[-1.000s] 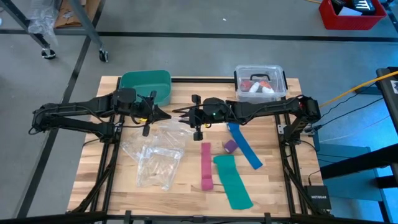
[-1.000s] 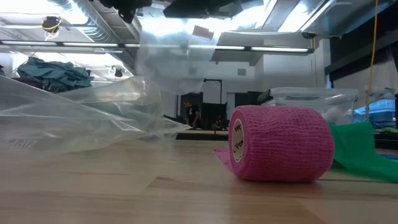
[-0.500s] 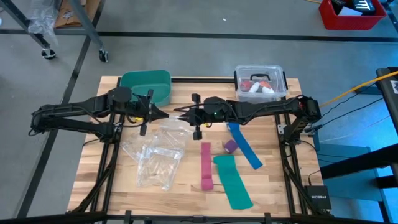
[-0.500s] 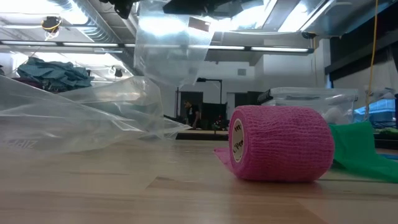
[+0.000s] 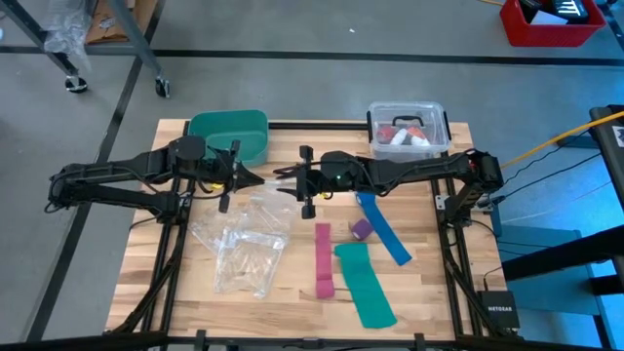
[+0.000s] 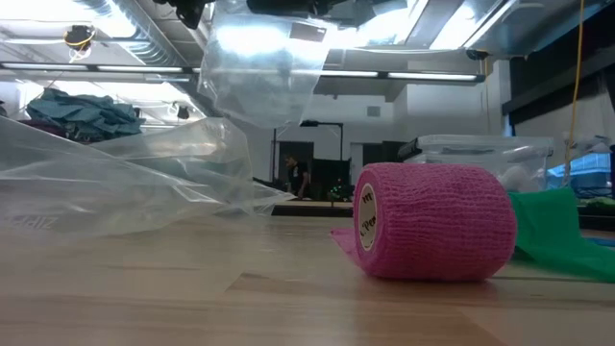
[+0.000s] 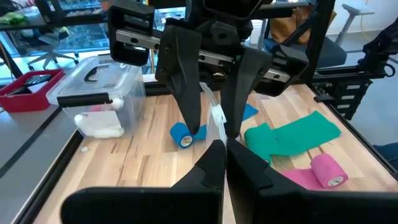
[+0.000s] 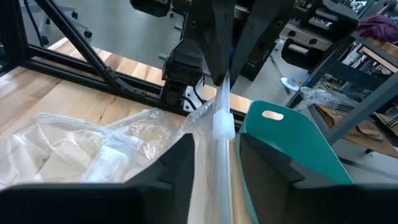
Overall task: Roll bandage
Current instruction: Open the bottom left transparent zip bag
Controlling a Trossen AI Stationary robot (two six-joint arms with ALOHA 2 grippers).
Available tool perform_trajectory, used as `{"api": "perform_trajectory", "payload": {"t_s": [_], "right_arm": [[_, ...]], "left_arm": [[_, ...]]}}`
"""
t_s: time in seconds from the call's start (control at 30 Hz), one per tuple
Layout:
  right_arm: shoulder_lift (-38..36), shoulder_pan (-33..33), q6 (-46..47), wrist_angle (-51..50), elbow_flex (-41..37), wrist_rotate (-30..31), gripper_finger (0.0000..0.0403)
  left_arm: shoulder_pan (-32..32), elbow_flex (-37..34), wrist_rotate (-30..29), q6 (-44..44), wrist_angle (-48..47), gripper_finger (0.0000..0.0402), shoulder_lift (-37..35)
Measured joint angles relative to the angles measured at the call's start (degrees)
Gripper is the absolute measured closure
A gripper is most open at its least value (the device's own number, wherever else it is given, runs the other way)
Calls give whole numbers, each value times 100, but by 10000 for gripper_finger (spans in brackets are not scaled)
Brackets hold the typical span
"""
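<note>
Best done by keeping the clear plastic zip bag (image 5: pixel 275 178) taut above the counter (image 5: pixel 195 292) and parting its mouth evenly. Left pincer (image 7: pixel 225 147) pressed together on the bag's edge. Right pincer (image 8: pixel 214 140) with fingers apart, astride the same edge, not visibly clamping. Small stubby purple-mauve fabric bandage (image 5: pixel 362 229) lying untouched on the counter, beside the flat blue strip (image 5: pixel 382 227).
</note>
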Motion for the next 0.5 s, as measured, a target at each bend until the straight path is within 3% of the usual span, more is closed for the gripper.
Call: {"api": "perform_trajectory", "payload": {"t_s": [0.5], "right_arm": [[0,0,0,382,0,-150,256]], "left_arm": [[0,0,0,-1,8,401,2]]}}
